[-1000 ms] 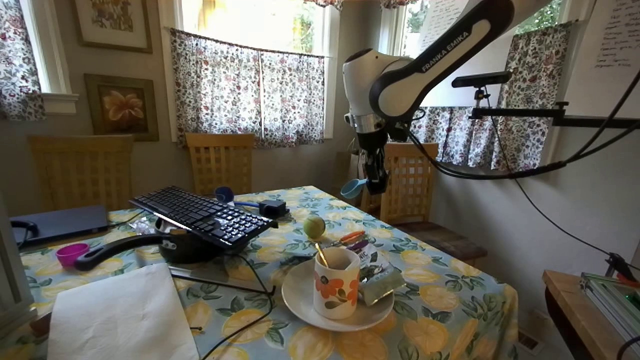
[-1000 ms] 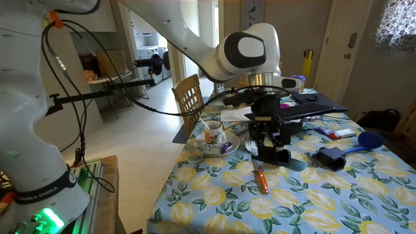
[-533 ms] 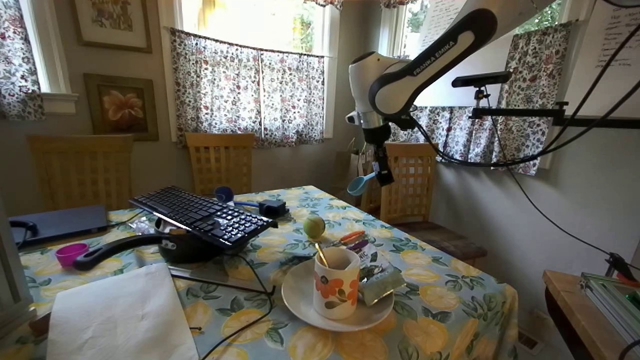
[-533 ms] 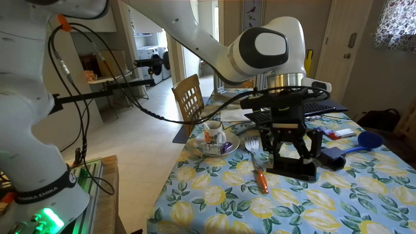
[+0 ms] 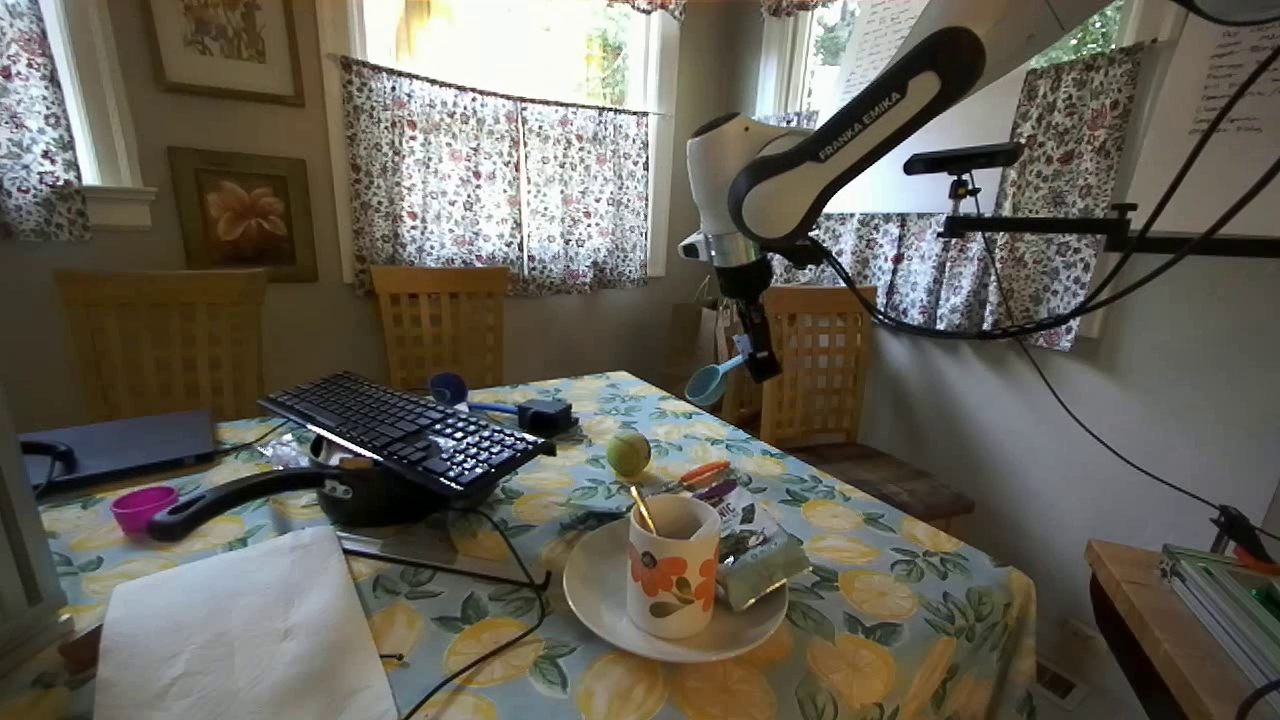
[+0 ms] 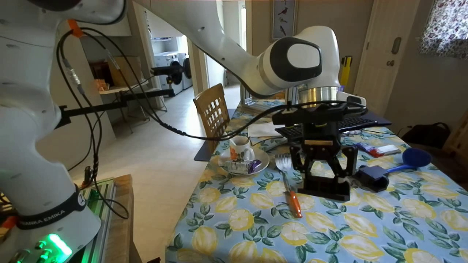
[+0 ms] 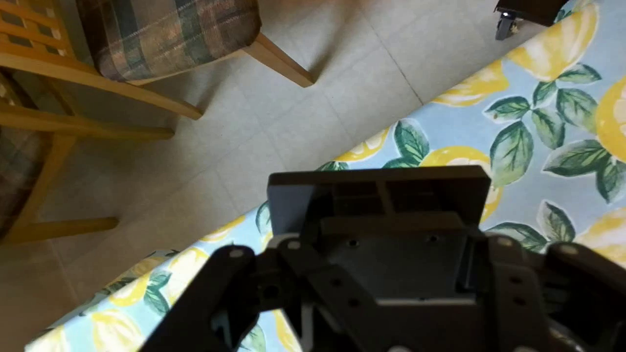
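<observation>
Where the lemon-print tablecloth (image 5: 900,560) spreads, left to right in an exterior view: pink cup (image 5: 140,508), near the handle of a black pan (image 5: 370,502); black keyboard (image 5: 405,430), tilted over that pan; blue ladle (image 5: 449,390); yellow-green ball (image 5: 628,455); floral mug (image 5: 673,572), upright on a plate (image 5: 600,592); light-blue scoop (image 5: 706,385), aloft near the tablecloth's edge, its handle running to a black block (image 6: 323,193), their join hard to make out; gripper (image 6: 324,179), fingers part-way together, clamped on the block's two sides.
</observation>
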